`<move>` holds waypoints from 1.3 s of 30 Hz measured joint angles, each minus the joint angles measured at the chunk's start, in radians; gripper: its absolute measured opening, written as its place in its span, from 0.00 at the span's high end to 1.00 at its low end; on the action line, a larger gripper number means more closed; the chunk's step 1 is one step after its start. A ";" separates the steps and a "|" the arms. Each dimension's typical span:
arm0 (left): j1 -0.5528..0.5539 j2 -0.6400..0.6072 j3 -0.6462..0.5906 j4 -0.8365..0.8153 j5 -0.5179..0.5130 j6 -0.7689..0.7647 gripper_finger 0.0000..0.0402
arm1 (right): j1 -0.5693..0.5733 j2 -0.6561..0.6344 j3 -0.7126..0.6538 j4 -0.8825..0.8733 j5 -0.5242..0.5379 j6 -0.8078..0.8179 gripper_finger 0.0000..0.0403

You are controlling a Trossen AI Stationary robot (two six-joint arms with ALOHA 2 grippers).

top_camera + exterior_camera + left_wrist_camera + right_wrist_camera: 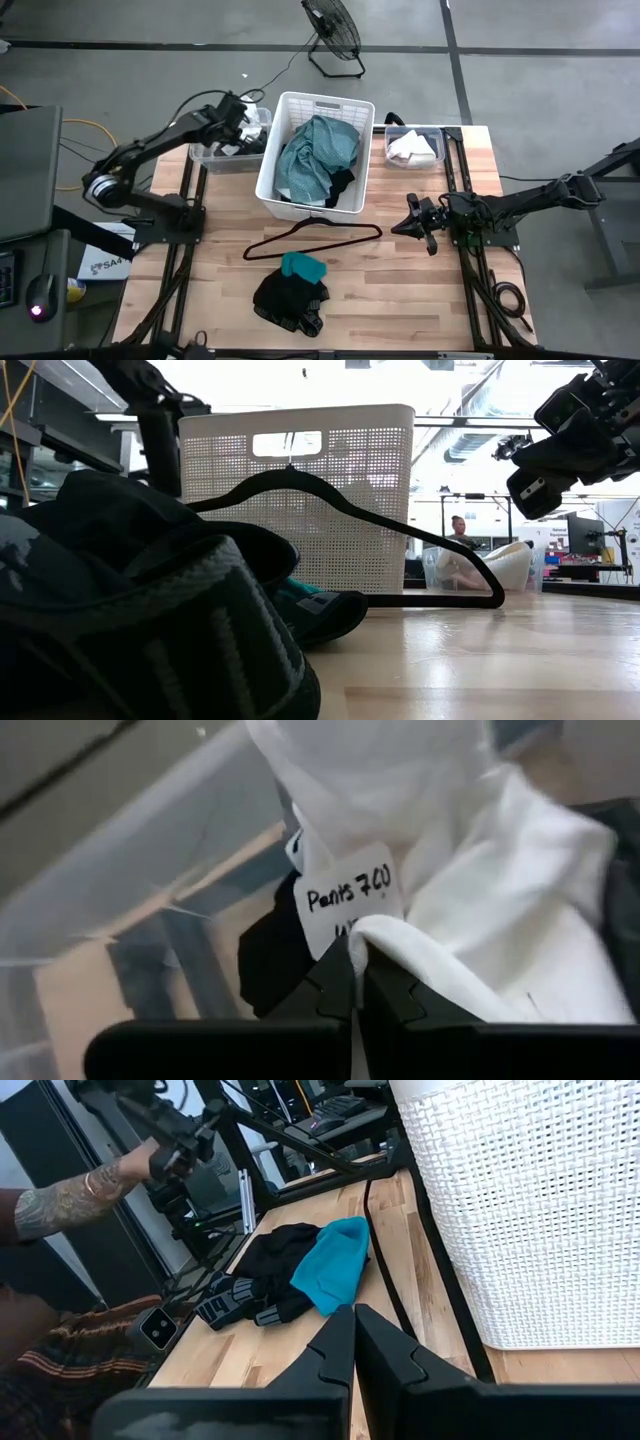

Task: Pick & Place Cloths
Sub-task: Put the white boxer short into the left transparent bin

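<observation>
handwritten tag [347, 900] reading "pants 7.00" beside soft white cloth [520, 910], pinched in left gripper [358, 982] jaws; right gripper [420, 222] jaws closed, empty, beside perforated basket [300, 105].

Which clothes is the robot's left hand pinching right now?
The white cloth with a handwritten tag, inside the clear bin. The left gripper is shut on its edge; the other clothes lie untouched.

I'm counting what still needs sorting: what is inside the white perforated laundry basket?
Inside the white perforated plastic basket lies a large crumpled teal-green garment, with a black cloth at one edge. Anything underneath them is covered.
</observation>
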 joint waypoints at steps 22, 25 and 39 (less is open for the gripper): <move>0.148 0.139 0.001 -0.044 0.304 -0.077 0.92 | 0.000 0.000 0.000 0.000 0.000 0.000 0.99; 0.148 0.120 0.010 -0.071 0.304 -0.076 0.84 | 0.000 0.000 0.000 0.000 0.000 0.000 0.99; 0.148 0.056 0.248 -0.272 0.302 -0.085 0.54 | 0.000 0.000 0.000 0.000 0.000 0.000 0.99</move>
